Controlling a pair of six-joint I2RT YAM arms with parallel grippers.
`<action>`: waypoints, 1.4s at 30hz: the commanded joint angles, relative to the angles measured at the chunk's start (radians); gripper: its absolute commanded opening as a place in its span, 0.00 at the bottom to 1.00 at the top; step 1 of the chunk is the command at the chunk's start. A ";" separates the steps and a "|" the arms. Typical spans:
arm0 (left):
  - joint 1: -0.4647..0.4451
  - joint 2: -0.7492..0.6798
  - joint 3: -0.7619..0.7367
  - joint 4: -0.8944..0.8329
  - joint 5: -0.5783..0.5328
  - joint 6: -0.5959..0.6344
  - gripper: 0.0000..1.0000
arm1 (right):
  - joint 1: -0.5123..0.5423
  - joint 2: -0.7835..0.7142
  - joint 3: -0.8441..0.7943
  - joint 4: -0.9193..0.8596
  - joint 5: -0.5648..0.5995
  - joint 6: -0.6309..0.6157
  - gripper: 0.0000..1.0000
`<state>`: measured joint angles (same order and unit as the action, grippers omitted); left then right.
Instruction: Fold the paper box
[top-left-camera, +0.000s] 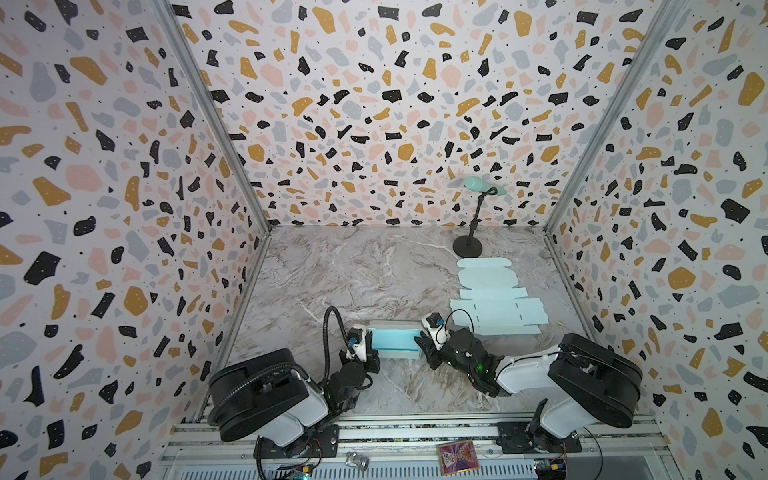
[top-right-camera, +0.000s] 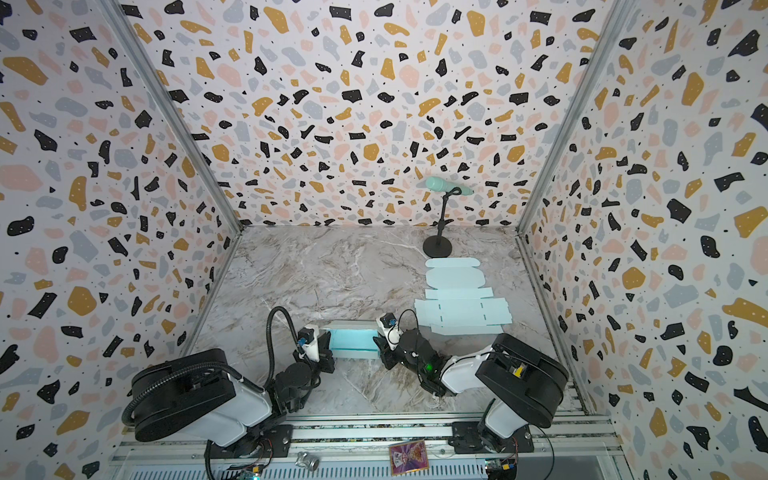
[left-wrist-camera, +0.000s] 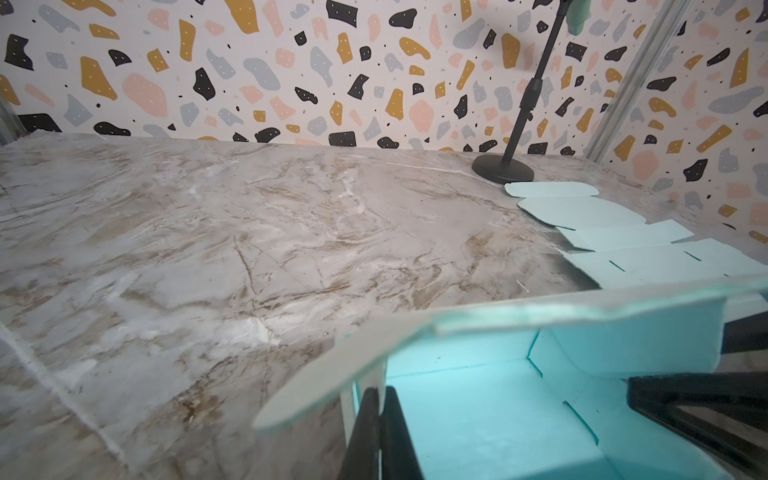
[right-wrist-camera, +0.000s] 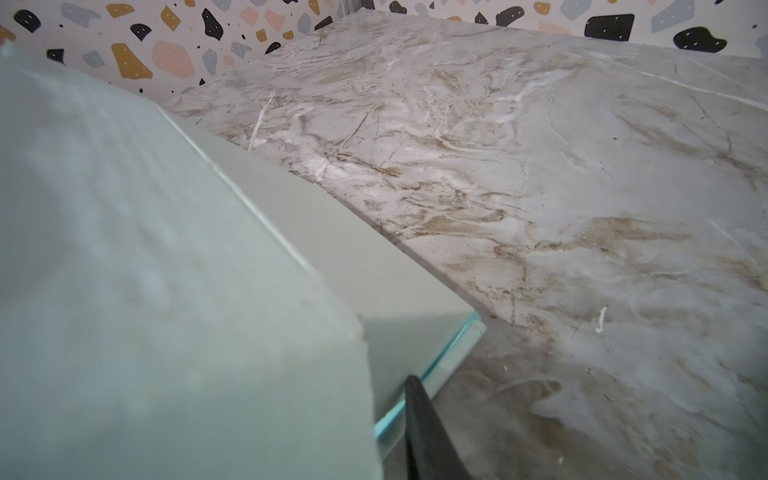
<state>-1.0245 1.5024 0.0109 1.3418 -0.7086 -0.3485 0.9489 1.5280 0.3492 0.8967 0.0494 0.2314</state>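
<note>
left claw (left-wrist-camera: 380, 395) clamps paper box (top-left-camera: 395, 341) end wall | right claw (top-left-camera: 422, 347) opposite end, grip: cannot tell

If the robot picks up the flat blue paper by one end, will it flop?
Probably a bit. The sheet looks like thin card with creases and flaps, so it would likely bend there. It seems light, and lying flat on the smooth table it may slide when pushed.
</note>
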 joint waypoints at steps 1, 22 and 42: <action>-0.018 0.024 -0.041 -0.013 0.039 -0.006 0.00 | 0.013 -0.053 -0.022 0.070 -0.013 0.014 0.25; -0.035 0.036 -0.025 -0.037 0.009 -0.014 0.02 | 0.046 -0.574 -0.091 -0.252 0.141 0.045 0.41; -0.088 -0.069 -0.011 -0.188 -0.039 -0.041 0.14 | 0.028 -0.167 0.384 -0.646 0.107 0.074 0.44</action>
<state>-1.1053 1.4734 0.0097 1.2125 -0.7403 -0.3668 0.9688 1.3628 0.7094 0.2893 0.1307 0.3130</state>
